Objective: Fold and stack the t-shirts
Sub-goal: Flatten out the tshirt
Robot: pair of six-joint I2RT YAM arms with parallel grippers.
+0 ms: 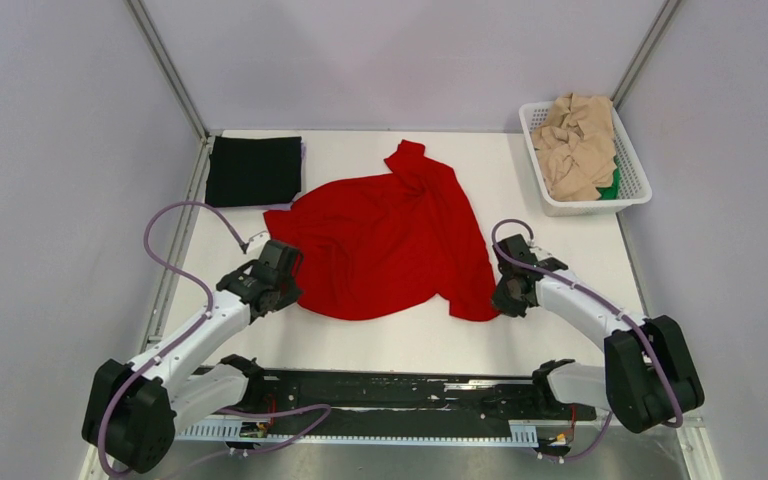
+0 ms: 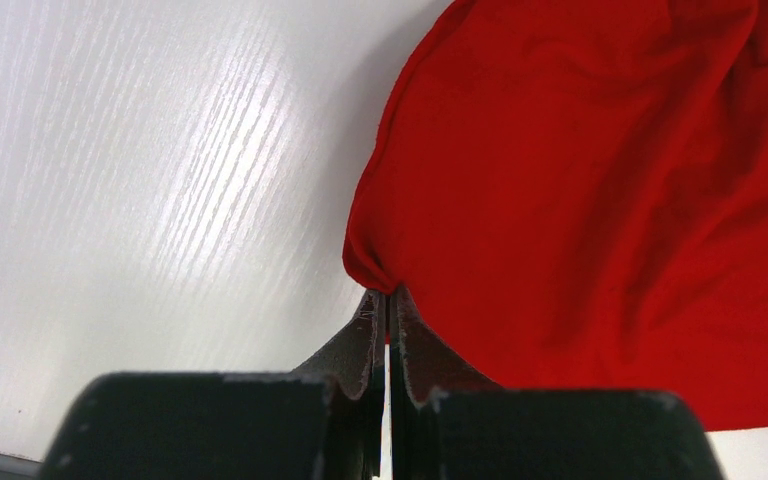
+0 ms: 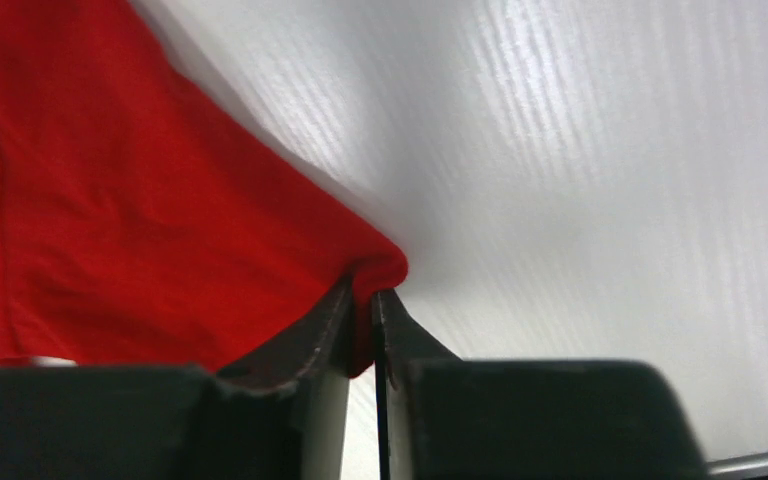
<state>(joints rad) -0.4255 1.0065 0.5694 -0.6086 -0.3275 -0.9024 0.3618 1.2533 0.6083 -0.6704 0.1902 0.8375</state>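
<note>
A bright red t-shirt (image 1: 385, 240) lies crumpled and spread over the middle of the white table. My left gripper (image 1: 282, 283) is shut on the shirt's near left edge; in the left wrist view the red cloth (image 2: 600, 200) bunches at the closed fingertips (image 2: 388, 298). My right gripper (image 1: 503, 297) is closing on the shirt's near right corner; the right wrist view shows that corner (image 3: 110, 230) between the fingers (image 3: 363, 292). A black t-shirt (image 1: 254, 170) lies folded flat at the far left. Beige t-shirts (image 1: 577, 145) and a green one (image 1: 611, 186) fill the basket.
A white lattice basket (image 1: 631, 190) stands at the far right of the table. Metal frame posts rise at both back corners. A black rail with cables runs along the near edge between the arm bases.
</note>
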